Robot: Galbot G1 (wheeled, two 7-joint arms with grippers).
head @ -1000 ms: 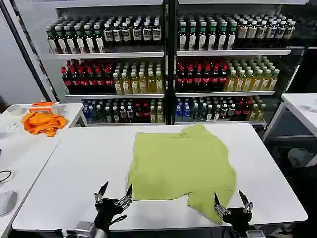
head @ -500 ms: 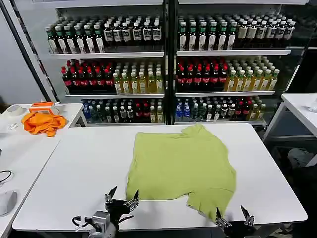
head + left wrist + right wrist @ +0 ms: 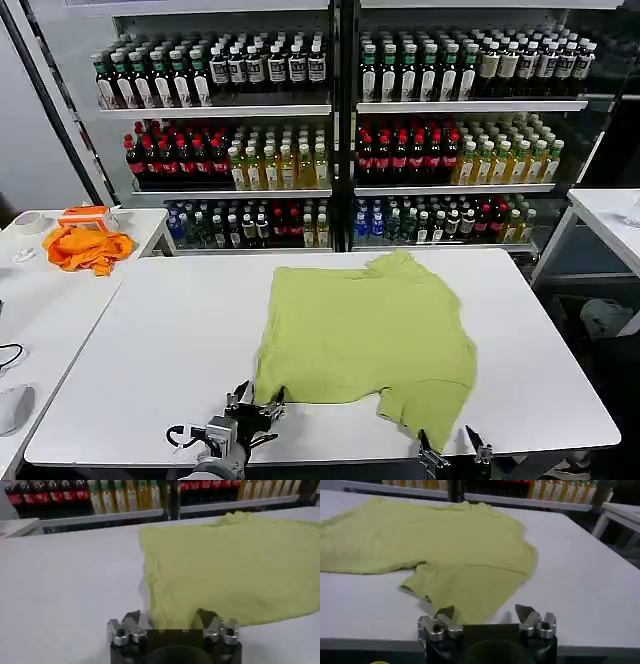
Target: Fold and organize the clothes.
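**T-shirt flat on the table, both grippers low at the front edge**

The T-shirt lies spread on the white table, lime-green, soft matte cotton, plain side up. Its body makes a rough square right of the table's middle, one sleeve hangs toward the front edge as a tongue, and another bump of cloth pokes toward the back edge. A few shallow creases run across it; its front hem runs nearly straight.

Wide bare tabletop opens along the left edge, a narrower strip along the right edge. On the neighbouring table to the left sits an orange cloth, well apart.

Left gripper sits at the shirt's front-left corner, fingers spread, one fingertip overlapping the hem in the wrist view, nothing pinched. Right gripper is down at the front edge, just beside the sleeve's tip, fingers parted wide and empty; in its wrist view the sleeve cloth lies just ahead of the fingertips.

Behind the table, shelves of bottles fill the back.
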